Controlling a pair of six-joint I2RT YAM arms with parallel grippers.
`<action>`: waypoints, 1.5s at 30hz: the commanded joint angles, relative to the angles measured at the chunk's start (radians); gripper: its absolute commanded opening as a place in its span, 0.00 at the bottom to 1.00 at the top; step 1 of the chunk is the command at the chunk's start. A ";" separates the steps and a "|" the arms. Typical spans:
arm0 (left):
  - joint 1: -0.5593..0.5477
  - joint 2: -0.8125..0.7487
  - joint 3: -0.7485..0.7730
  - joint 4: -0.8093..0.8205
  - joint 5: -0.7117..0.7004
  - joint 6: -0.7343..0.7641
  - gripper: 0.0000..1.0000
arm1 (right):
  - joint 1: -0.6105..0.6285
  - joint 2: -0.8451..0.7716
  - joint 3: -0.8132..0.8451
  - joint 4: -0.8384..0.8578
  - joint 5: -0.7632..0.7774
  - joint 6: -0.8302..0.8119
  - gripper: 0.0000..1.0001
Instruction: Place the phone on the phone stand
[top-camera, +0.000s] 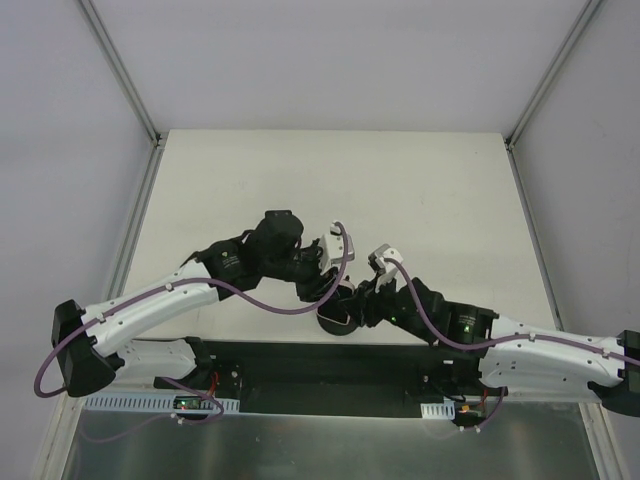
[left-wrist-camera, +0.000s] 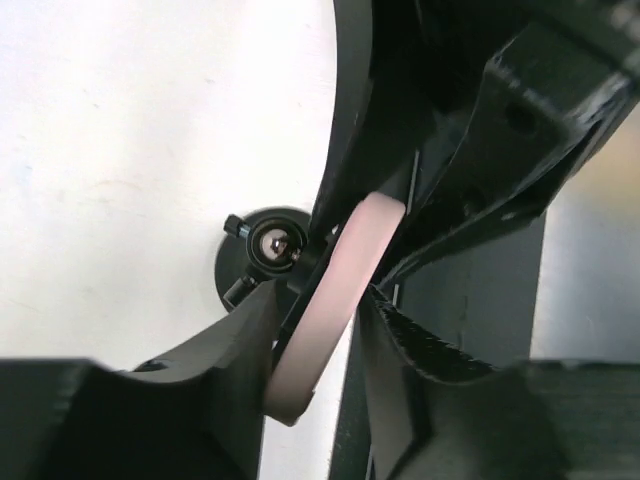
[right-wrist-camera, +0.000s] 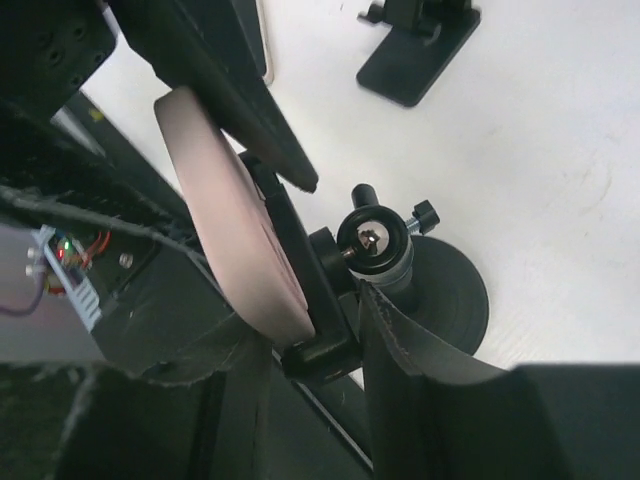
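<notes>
The pink phone stands edge-on between the fingers of my left gripper, which is opening. The phone leans against the black cradle of the phone stand, above the stand's ball joint and round black base. My right gripper is shut around the cradle, with the phone's lower end also between its fingers. In the top view both grippers, left and right, meet over the stand's base near the table's front edge.
A small black object with a rectangular base stands on the white table beyond the stand. The black strip of the arm mounts runs just in front of the stand. White walls enclose the table.
</notes>
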 joint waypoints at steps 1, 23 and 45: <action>-0.004 -0.064 0.017 0.225 -0.117 -0.125 0.43 | -0.019 -0.008 -0.069 0.238 0.153 0.025 0.00; 0.022 -0.318 0.147 0.169 -0.472 -0.237 0.93 | -0.098 -0.003 0.052 0.003 0.350 0.011 0.00; 0.059 -0.304 0.046 0.178 -0.715 -0.097 0.92 | -0.164 0.173 0.163 -0.015 0.489 0.035 0.00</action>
